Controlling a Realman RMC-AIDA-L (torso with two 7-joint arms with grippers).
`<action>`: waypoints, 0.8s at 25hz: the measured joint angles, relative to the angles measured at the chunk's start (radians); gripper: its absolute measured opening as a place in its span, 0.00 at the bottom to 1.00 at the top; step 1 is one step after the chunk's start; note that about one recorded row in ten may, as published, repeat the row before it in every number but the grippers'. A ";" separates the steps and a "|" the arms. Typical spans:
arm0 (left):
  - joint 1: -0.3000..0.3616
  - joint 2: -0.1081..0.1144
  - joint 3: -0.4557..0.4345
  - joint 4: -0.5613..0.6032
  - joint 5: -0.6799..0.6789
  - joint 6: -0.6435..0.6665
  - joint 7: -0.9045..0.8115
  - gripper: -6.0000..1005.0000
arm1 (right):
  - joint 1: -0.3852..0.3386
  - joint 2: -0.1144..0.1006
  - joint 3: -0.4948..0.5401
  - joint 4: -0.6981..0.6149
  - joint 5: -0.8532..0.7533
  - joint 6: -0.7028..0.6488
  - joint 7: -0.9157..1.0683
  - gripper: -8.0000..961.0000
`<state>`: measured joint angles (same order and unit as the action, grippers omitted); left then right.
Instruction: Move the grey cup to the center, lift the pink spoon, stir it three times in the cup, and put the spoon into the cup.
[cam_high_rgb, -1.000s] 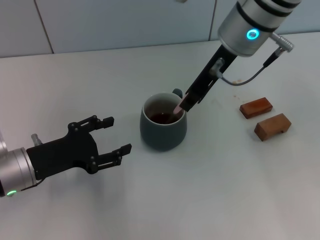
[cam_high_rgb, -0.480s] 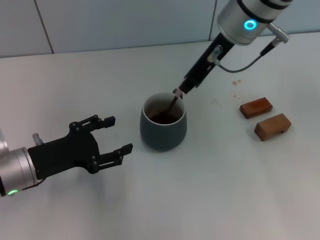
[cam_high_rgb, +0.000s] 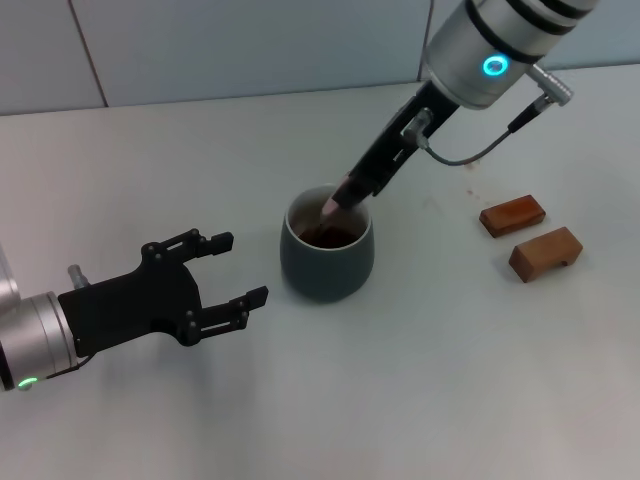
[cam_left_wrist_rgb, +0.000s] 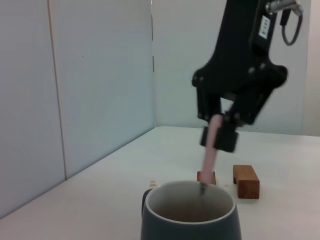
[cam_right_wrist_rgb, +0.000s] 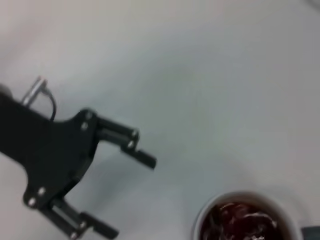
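**Spoon's in the mug, right arm holding it from above**

So the grey cup (cam_high_rgb: 326, 245) sits about mid-table on the white table (cam_high_rgb: 420, 380), a dark slate-grey rounded mug with a pale cream inner wall and dark brown liquid inside. From the left wrist view you can see the same mug (cam_left_wrist_rgb: 189, 215) close up, with a bit of the loop handle poking out on the far side, though the head view hides the handle behind the arm.

The right gripper (cam_high_rgb: 345, 194) comes down at a slant from the upper right and is pinched closed on the pink spoon (cam_high_rgb: 329, 206). Only the pale pink handle shows below the fingers; the lower end dips inside the cup's rim. In the left wrist view the spoon (cam_left_wrist_rgb: 209, 156) hangs nearly straight down from the black fingers, the pink handle turning into a thin metal neck right at the rim. The bowl is down inside the cup, so I can't see it.

The left gripper (cam_high_rgb: 232, 270) hovers low over the table to the left of the cup, near but apart from it, fingers spread wide and holding nothing. The right wrist view shows it too (cam_right_wrist_rgb: 125, 192), open, with the cup's rim and brown liquid (cam_right_wrist_rgb: 242, 222) at the picture's edge.

Two brown wooden blocks (cam_high_rgb: 530, 235) lie just beside each other to the right of the cup, well apart from it.
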<state>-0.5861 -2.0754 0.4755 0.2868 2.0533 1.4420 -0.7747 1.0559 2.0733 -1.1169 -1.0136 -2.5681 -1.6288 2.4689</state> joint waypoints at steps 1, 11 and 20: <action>0.000 0.000 0.000 0.000 0.000 0.000 0.000 0.79 | -0.030 0.001 0.000 -0.039 0.019 0.014 -0.006 0.14; 0.001 0.000 0.000 0.000 -0.004 0.000 0.000 0.79 | -0.276 0.001 0.013 -0.297 0.261 0.051 -0.074 0.14; 0.002 0.000 0.000 0.000 -0.005 0.000 -0.002 0.79 | -0.479 0.001 0.104 -0.388 0.466 0.006 -0.217 0.55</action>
<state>-0.5843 -2.0753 0.4755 0.2869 2.0480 1.4419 -0.7764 0.5765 2.0740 -1.0131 -1.4013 -2.1018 -1.6231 2.2520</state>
